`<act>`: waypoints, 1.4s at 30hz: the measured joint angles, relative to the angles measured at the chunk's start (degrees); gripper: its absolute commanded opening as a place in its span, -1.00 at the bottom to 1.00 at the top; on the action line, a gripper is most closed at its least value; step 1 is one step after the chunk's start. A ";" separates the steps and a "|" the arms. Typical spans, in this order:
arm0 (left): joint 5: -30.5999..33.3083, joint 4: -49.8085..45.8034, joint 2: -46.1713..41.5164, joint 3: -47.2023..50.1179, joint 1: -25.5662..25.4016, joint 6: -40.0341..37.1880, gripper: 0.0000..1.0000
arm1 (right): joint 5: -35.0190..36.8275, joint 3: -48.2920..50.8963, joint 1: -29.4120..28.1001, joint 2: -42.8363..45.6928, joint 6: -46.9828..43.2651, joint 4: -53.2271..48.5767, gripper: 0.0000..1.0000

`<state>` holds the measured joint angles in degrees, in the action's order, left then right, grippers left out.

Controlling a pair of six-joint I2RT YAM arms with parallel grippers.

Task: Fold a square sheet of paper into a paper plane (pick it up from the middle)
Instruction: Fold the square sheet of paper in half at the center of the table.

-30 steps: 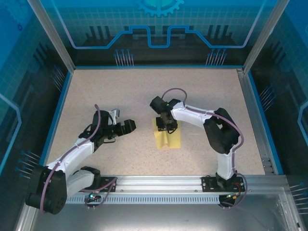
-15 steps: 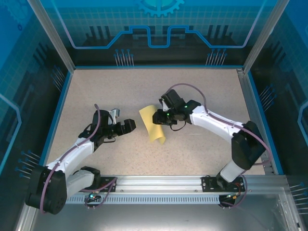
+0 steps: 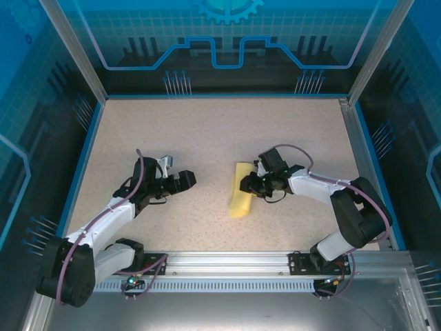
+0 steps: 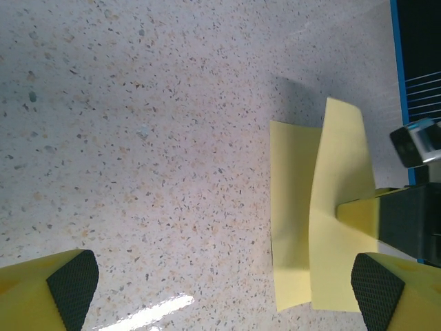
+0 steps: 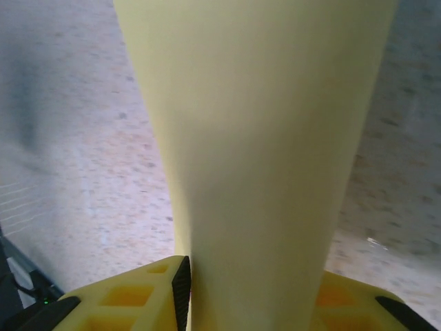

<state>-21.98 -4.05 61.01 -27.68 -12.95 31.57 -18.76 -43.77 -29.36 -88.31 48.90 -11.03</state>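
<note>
Inside grip of right hand (image 3: 253,185): folded yellow paper (image 3: 240,200).

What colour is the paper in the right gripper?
Plain pale yellow; the paper shows best in the left wrist view.

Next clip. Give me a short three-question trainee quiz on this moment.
1. True or false: the left gripper touches the paper.
2. What holds the paper? A the left gripper, B the right gripper, C nothing.
3. Fill in: the left gripper's jaws stand ____.
Key: 1 false, it is apart from the paper; 2 B; 3 open.
</note>
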 measured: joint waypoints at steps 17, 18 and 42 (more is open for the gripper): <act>0.04 0.52 3.80 -3.54 -7.45 1.99 0.97 | 0.74 0.57 0.72 -1.77 -4.48 0.13 -0.05; 0.04 0.50 4.11 -3.69 -7.91 2.14 0.97 | 0.72 0.57 0.79 -2.05 -4.63 0.13 -0.03; -2.40 7.45 20.55 -9.81 -14.84 8.31 0.21 | -0.96 -1.66 1.16 -3.85 -11.50 -2.82 0.28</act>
<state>-24.38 3.40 81.56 -37.50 -27.79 39.88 -19.73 -45.43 -28.21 -92.16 37.41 -13.85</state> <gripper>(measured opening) 0.625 0.641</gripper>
